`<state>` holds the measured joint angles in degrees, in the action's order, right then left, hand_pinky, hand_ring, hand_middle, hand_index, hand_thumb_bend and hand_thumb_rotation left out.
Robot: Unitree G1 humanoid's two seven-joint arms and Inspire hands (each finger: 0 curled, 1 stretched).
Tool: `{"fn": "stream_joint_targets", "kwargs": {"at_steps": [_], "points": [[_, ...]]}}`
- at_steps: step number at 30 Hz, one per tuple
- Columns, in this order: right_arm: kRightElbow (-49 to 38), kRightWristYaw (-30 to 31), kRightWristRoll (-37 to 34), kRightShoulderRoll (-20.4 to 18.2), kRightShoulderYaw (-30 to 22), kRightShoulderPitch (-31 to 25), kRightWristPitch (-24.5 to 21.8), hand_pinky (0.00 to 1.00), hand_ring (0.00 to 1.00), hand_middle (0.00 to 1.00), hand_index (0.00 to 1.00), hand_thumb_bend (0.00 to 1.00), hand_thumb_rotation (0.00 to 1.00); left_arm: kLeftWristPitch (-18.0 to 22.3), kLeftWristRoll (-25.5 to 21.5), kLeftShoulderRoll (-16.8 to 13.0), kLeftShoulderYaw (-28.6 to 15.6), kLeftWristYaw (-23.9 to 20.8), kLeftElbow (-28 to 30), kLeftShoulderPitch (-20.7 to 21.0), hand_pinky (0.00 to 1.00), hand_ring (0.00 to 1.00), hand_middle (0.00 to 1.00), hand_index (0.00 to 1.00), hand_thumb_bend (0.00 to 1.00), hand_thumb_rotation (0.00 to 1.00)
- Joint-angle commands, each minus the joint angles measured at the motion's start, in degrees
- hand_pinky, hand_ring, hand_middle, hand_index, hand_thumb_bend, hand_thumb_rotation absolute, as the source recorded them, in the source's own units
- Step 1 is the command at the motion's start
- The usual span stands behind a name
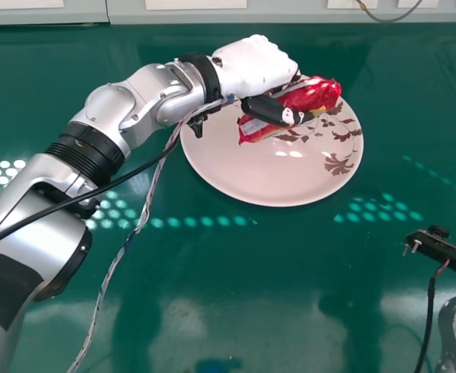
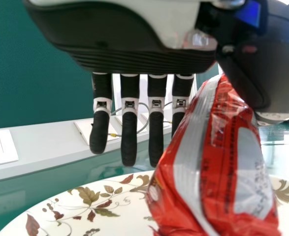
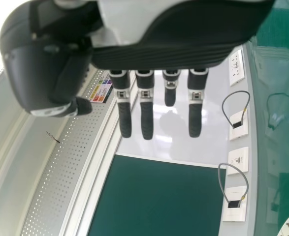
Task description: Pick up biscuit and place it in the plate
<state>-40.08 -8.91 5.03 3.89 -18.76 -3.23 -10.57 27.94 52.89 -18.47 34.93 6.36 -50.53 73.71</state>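
One red biscuit packet (image 1: 313, 95) is held over the plate (image 1: 212, 167), in the part toward the far right, tilted in the head view so that one end points near left and the other comes close to the far-right rim. The left robot hand (image 1: 251, 66) is over it, with straight fingers (image 2: 130, 140) on one side and the thumb (image 1: 266, 110) across the near side. The grasp still holds, the packet between thumb and fingers. The right robot hand (image 3: 146, 115) is open, holding nothing.

The hand probably comes so low to let the packet settle without a drop, and the slant likely follows the line of the arm. Placing is not yet done; what remains is laying the packet down on the plate and letting go. A sideways pull could then drag the packet toward the near rim, so lifting straight up looks safer. The plate sits toward the tabletop's (image 1: 251, 311) far edge, leaving more room for retreat on the near side, and the packet has its widest margin toward the plate's near left.
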Motion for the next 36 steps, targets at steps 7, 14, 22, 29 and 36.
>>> {"fn": "stream_joint_targets", "kwargs": {"at_steps": [7,14,22,29,36], "points": [[-1.74,0.07,-0.21,-0.15,-0.90,-1.45,-0.38,0.67,0.76,0.78,0.77,0.47,0.14,-6.56,4.08,-0.07,3.15,7.97,4.48,2.42,0.54,0.72,0.78,0.76,0.73,0.18],[-2.06,-0.03,0.72,-0.05,-0.87,-2.03,-0.81,0.69,0.77,0.79,0.78,0.46,0.15,-9.92,5.07,-1.42,3.22,13.17,10.15,0.91,1.00,1.00,1.00,1.00,1.00,0.54],[-1.77,0.03,0.55,0.00,-0.94,-2.61,0.04,0.69,0.77,0.79,0.79,0.47,0.16,-9.58,4.94,-2.03,2.96,11.30,11.05,0.18,1.00,1.00,1.00,1.00,1.00,0.55],[-2.03,-0.60,1.11,-0.78,-0.49,-3.06,-0.07,0.68,0.77,0.79,0.78,0.47,0.14,-7.60,2.96,-5.19,0.62,8.69,13.95,-0.76,1.00,1.00,1.00,1.00,1.00,0.61],[-1.35,-0.72,1.20,-1.33,-0.39,-3.31,0.54,0.66,0.76,0.79,0.78,0.48,0.16,-4.89,-0.46,-11.13,-3.95,7.02,19.78,-3.13,0.93,0.99,1.00,0.96,0.95,0.61]]}}
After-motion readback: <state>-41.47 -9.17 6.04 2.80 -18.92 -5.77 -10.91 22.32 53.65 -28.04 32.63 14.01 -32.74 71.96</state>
